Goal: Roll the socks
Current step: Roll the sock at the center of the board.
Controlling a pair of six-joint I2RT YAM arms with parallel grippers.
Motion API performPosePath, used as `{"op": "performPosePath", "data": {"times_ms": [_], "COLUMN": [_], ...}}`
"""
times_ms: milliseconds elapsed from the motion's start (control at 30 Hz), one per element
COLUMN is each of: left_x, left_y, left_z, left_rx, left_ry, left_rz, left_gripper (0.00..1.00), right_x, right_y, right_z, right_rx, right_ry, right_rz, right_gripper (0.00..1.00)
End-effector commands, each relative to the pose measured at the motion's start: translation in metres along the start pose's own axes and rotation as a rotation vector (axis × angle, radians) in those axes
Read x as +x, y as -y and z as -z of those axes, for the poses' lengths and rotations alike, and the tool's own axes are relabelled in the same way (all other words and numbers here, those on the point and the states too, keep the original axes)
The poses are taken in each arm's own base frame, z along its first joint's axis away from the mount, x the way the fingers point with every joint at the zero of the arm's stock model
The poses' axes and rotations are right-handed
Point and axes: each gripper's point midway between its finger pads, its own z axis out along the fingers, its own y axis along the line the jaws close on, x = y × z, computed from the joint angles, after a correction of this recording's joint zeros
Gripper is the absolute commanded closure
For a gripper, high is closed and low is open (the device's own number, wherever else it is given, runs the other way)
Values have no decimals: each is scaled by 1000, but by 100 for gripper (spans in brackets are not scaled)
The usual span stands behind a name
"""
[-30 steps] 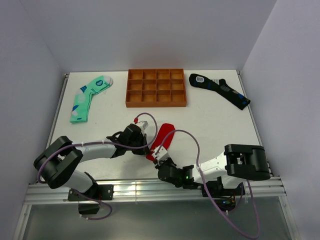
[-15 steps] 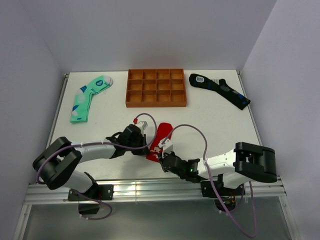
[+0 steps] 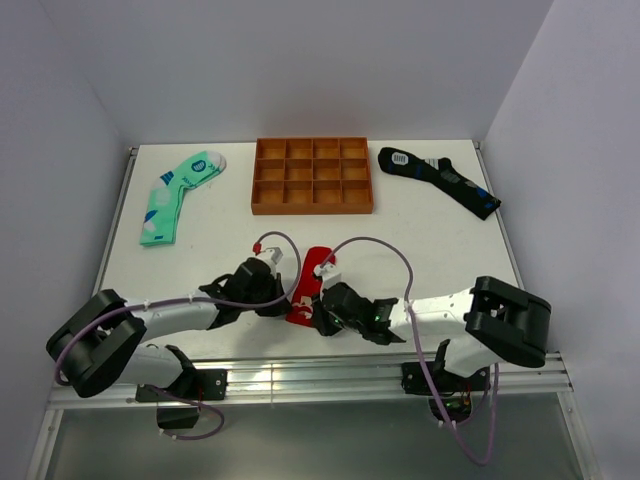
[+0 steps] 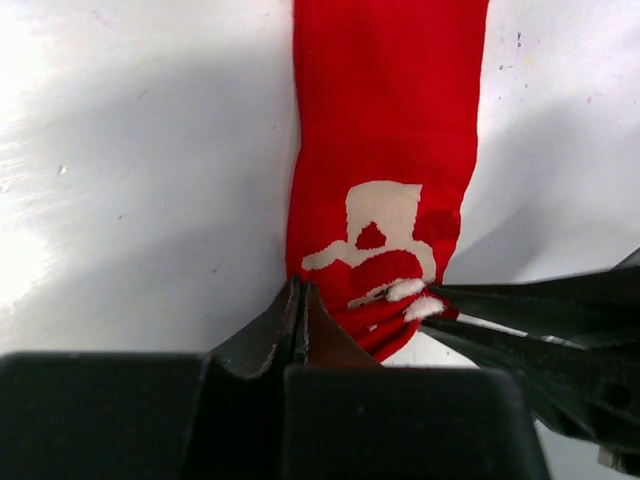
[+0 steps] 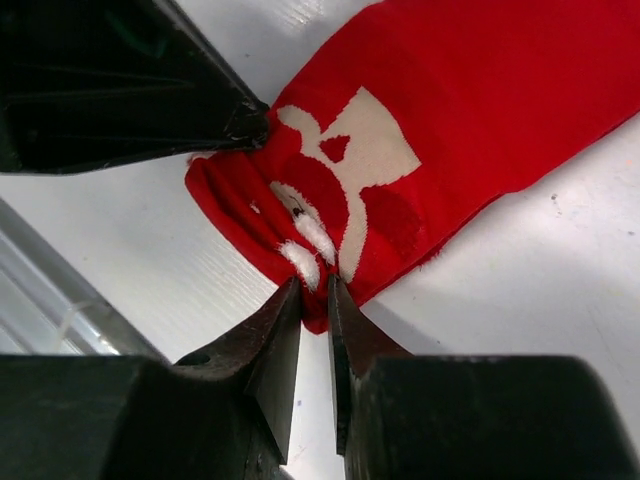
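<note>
A red sock point(image 3: 311, 283) with a white pattern lies near the table's front middle, its near end bunched into small folds. My left gripper point(image 3: 284, 304) is shut, pinching the left corner of that near end, as the left wrist view point(image 4: 298, 298) shows. My right gripper point(image 3: 320, 314) is closing on the right side of the same end, with fabric between its tips in the right wrist view point(image 5: 314, 292). The sock runs away from both grippers point(image 4: 385, 150) point(image 5: 470, 130). Each wrist view also shows the other gripper's fingers point(image 4: 530, 310) point(image 5: 130, 80).
A wooden tray point(image 3: 312, 203) with several compartments stands at the back middle. A green patterned sock point(image 3: 178, 190) lies at the back left. A dark navy sock point(image 3: 440, 180) lies at the back right. The table's front rail point(image 3: 300, 378) runs just on the near side of the grippers.
My right gripper has closed further on the sock's near end. The sock's near end has bunched up and the sock points straighter back. My left gripper shifted slightly left.
</note>
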Motion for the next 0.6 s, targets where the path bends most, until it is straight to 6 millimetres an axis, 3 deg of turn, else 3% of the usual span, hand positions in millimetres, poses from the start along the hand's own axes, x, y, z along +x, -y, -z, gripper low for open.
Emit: {"op": "performPosePath", "data": {"times_ms": [0, 200, 567], "left_x": [-13, -18, -14], "left_y": [3, 1, -8], "left_z": [6, 11, 12], "left_rx": [15, 32, 31], "left_ry": [83, 156, 211], "left_rz": [23, 82, 157], "left_gripper": [100, 100, 97], "right_x": [27, 32, 37], "right_y": [3, 25, 40], "right_z": [2, 0, 7], "right_rx": [-28, 10, 54], "right_ry": [-181, -267, -339], "right_rz": [-54, -120, -172], "right_gripper": [78, 83, 86]}}
